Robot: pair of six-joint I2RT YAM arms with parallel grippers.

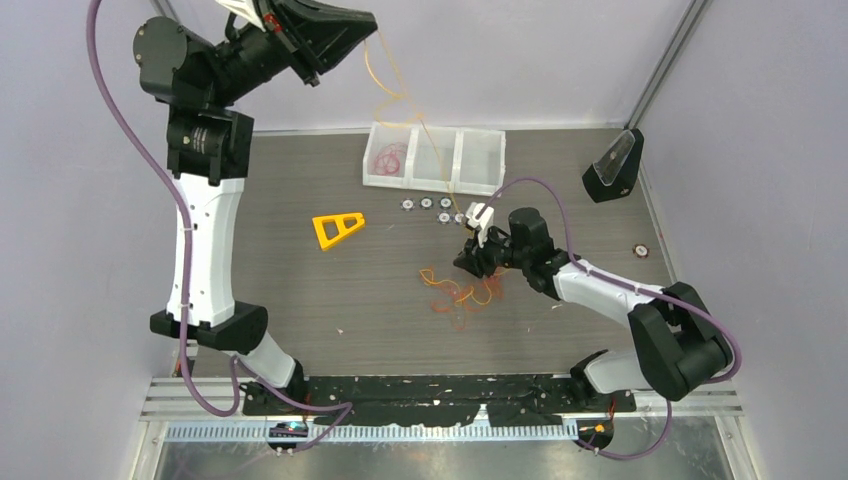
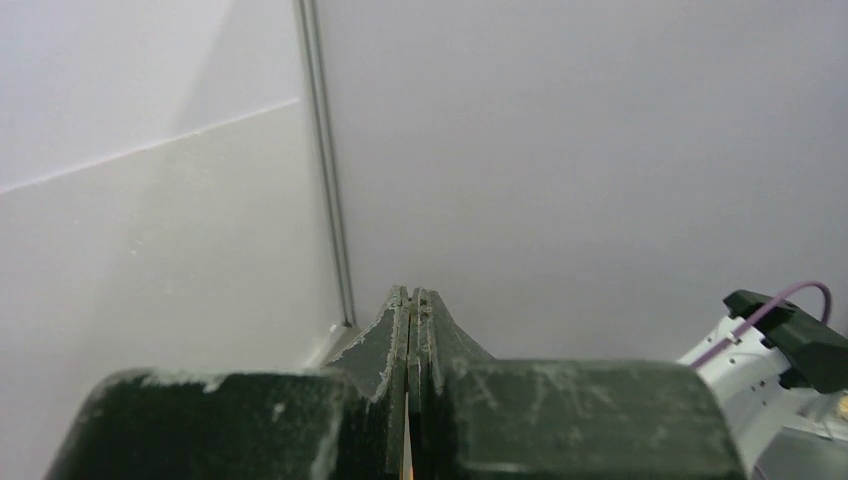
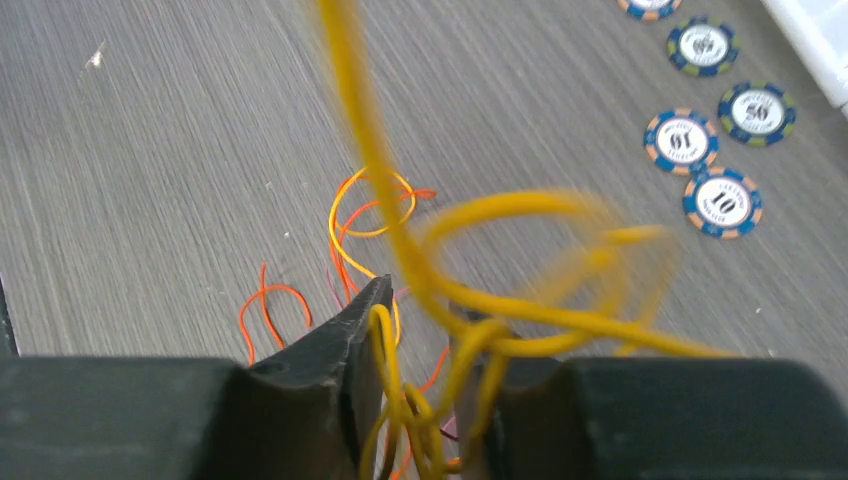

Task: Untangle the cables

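Observation:
My left gripper (image 1: pixel 358 30) is raised high at the back left, shut on a thin yellow cable (image 1: pixel 425 130). A sliver of that yellow cable (image 2: pixel 408 462) shows between its pressed fingers. The cable runs down over the white tray to my right gripper (image 1: pixel 468 260), low over the table's middle. In the right wrist view the right gripper (image 3: pixel 430 310) has its jaws a little apart, with knotted yellow cable loops (image 3: pixel 470 335) lying loose between them. A tangle of orange and yellow cables (image 1: pixel 465 292) lies on the table below, and an orange loop (image 3: pixel 265 300) lies to one side of it.
A white three-part tray (image 1: pixel 480 160) stands at the back, a red cable coil (image 1: pixel 388 158) in its left part. Several poker chips (image 1: pixel 432 205) lie in front of it. A yellow triangular frame (image 1: pixel 337 228) lies left of centre. A black stand (image 1: pixel 613 165) is at the back right.

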